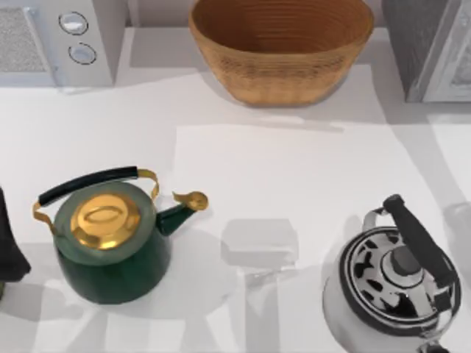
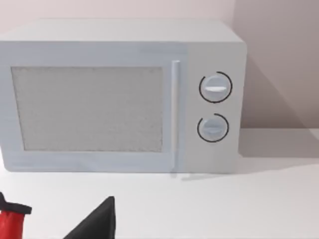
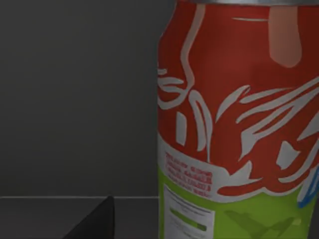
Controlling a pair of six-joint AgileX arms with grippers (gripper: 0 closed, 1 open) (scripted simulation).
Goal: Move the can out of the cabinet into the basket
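Note:
The can (image 3: 239, 124) is red with white script and a green band at its base. It stands upright, very close in the right wrist view, against the dark inner wall of the cabinet (image 3: 75, 99). A black part of my right gripper (image 3: 97, 219) shows beside the can, apart from it. In the top view the cabinet (image 1: 423, 44) is a grey speckled box at the back right, partly cut off. The tan wicker basket (image 1: 280, 73) stands at the back middle with nothing in it. My left arm (image 1: 9, 250) rests at the left edge.
A green kettle with a gold lid (image 1: 110, 243) stands front left and a silver and black kettle (image 1: 394, 294) front right. A white microwave (image 1: 51, 37) sits back left, facing the left wrist camera (image 2: 124, 99). A small red item (image 2: 10, 224) shows at that view's edge.

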